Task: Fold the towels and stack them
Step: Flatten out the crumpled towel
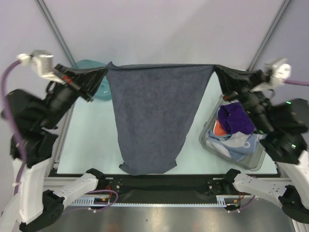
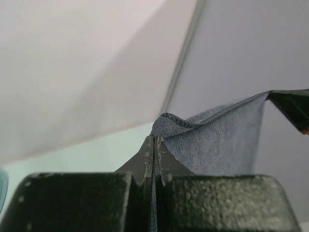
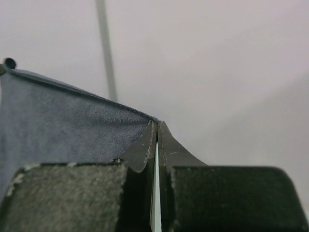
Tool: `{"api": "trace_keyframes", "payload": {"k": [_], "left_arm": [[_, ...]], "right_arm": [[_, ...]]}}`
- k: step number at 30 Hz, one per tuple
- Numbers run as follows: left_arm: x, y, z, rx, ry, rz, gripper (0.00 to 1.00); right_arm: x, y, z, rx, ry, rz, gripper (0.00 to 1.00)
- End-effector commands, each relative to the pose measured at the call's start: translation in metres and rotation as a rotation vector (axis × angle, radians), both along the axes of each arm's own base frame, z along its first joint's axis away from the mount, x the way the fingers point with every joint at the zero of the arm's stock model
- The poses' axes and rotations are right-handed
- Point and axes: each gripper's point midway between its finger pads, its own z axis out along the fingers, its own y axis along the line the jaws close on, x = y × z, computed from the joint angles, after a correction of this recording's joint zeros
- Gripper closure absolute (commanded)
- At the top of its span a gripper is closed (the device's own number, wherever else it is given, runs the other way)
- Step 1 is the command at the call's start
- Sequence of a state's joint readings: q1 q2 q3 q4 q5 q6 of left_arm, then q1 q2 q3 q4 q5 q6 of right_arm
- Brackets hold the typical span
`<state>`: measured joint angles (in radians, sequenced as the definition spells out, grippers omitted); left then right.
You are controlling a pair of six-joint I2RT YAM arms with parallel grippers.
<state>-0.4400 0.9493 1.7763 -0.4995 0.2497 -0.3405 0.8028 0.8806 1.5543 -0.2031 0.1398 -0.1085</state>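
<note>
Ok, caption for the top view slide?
Left hand and right hand stretch a grey-blue towel by its top corners; bin to its right.

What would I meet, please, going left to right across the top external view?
Left gripper, shut on a corner → dark grey-blue towel, stretched between them → right gripper, shut on the other corner → purple towel in the clear bin. I omit the teal tray: it overlaps the left gripper.

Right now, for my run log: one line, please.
left tool: shut on towel | right tool: shut on towel | towel: held up, spread
</note>
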Motion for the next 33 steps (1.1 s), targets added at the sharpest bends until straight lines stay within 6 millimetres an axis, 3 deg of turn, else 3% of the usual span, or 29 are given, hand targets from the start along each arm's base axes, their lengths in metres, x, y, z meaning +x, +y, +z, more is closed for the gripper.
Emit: {"api": "trace_keyframes", "payload": {"k": [1, 2, 3, 5, 6, 7, 8, 9, 10, 12, 13, 14, 16, 17, 18, 20, 23, 27, 30, 31, 33], "left_arm": [[0.077, 0.008, -0.067, 0.07, 0.207, 0.228, 1.0], [0.098, 0.003, -0.091, 0.103, 0.258, 0.248, 1.0], [0.109, 0.0, -0.096, 0.107, 0.26, 0.261, 1.0], [0.141, 0.008, -0.111, 0.116, 0.293, 0.349, 1.0], [0.171, 0.009, -0.123, 0.119, 0.32, 0.378, 1.0], [0.188, 0.005, -0.131, 0.12, 0.339, 0.361, 1.0], [0.202, 0.003, -0.127, 0.109, 0.333, 0.348, 1.0], [0.239, 0.005, -0.146, 0.108, 0.375, 0.364, 1.0], [0.253, 0.003, -0.148, 0.104, 0.373, 0.355, 1.0], [0.281, 0.0, -0.138, 0.094, 0.321, 0.33, 1.0], [0.305, -0.003, -0.157, 0.113, 0.35, 0.329, 1.0], [0.316, -0.005, -0.149, 0.11, 0.323, 0.326, 1.0], [0.333, -0.009, -0.15, 0.128, 0.282, 0.297, 1.0], [0.35, -0.013, -0.169, 0.143, 0.306, 0.288, 1.0], [0.355, -0.015, -0.163, 0.141, 0.28, 0.273, 1.0], [0.373, -0.013, -0.182, 0.159, 0.298, 0.281, 1.0], [0.389, -0.005, -0.205, 0.172, 0.322, 0.295, 1.0], [0.399, 0.004, -0.229, 0.194, 0.328, 0.307, 1.0], [0.404, 0.007, -0.241, 0.193, 0.334, 0.303, 1.0], [0.406, 0.007, -0.241, 0.193, 0.337, 0.298, 1.0], [0.399, 0.006, -0.219, 0.186, 0.32, 0.293, 1.0]], "right_arm": [[0.066, -0.004, -0.037, -0.078, 0.066, -0.28, 1.0], [0.08, 0.003, -0.049, -0.102, 0.083, -0.294, 1.0], [0.111, 0.001, -0.071, -0.136, 0.13, -0.346, 1.0], [0.142, 0.001, -0.078, -0.124, 0.138, -0.313, 1.0], [0.155, -0.002, -0.083, -0.099, 0.164, -0.298, 1.0], [0.187, -0.009, -0.086, -0.098, 0.143, -0.304, 1.0], [0.2, -0.008, -0.088, -0.103, 0.136, -0.296, 1.0], [0.211, -0.001, -0.085, -0.119, 0.112, -0.244, 1.0], [0.238, -0.002, -0.098, -0.136, 0.122, -0.249, 1.0], [0.261, 0.006, -0.108, -0.164, 0.119, -0.207, 1.0], [0.268, 0.009, -0.099, -0.162, 0.084, -0.195, 1.0], [0.291, 0.012, -0.122, -0.185, 0.116, -0.19, 1.0], [0.309, 0.014, -0.129, -0.199, 0.096, -0.18, 1.0], [0.326, 0.014, -0.144, -0.213, 0.114, -0.179, 1.0], [0.334, 0.015, -0.15, -0.221, 0.119, -0.174, 1.0], [0.351, 0.02, -0.166, -0.244, 0.132, -0.155, 1.0], [0.362, 0.025, -0.181, -0.265, 0.139, -0.133, 1.0], [0.378, 0.032, -0.214, -0.292, 0.182, -0.111, 1.0], [0.388, 0.032, -0.221, -0.309, 0.181, -0.129, 1.0], [0.389, 0.031, -0.219, -0.316, 0.184, -0.145, 1.0], [0.384, 0.029, -0.206, -0.318, 0.165, -0.166, 1.0]]}}
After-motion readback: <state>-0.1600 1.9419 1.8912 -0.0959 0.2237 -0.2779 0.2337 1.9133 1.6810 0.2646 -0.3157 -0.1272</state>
